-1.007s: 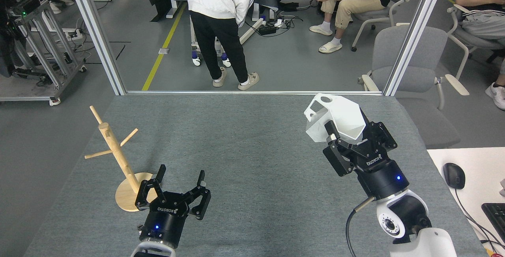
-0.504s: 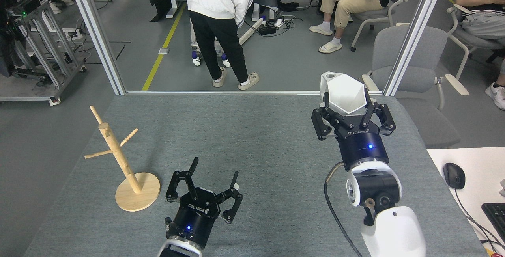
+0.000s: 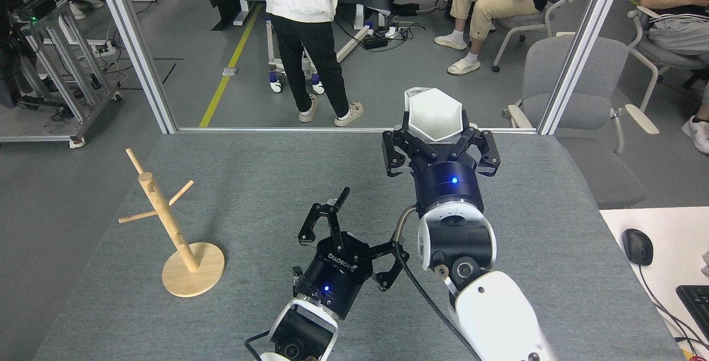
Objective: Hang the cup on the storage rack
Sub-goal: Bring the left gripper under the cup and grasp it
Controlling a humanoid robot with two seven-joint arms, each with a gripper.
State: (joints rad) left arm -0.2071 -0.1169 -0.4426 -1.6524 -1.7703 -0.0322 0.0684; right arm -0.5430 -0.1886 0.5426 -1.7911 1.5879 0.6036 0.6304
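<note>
Cup [image 3: 435,120] gripped in the right gripper [image 3: 439,148], held above the far edge of the grey table [image 3: 277,184].
White and faceted, the cup has its hexagonal rim facing the camera, with the black fingers [image 3: 400,149] closed against its lower sides. The left gripper [image 3: 363,222] hovers near the table's middle, just left of the right arm, with its fingers spread apart and nothing between them. The storage rack [image 3: 166,222] stands upright on its round base at the left side of the table, well apart from both grippers, its pegs bare. Beyond the table, a person [image 3: 310,34] stands on the grey floor, and others sit in chairs at far right.
</note>
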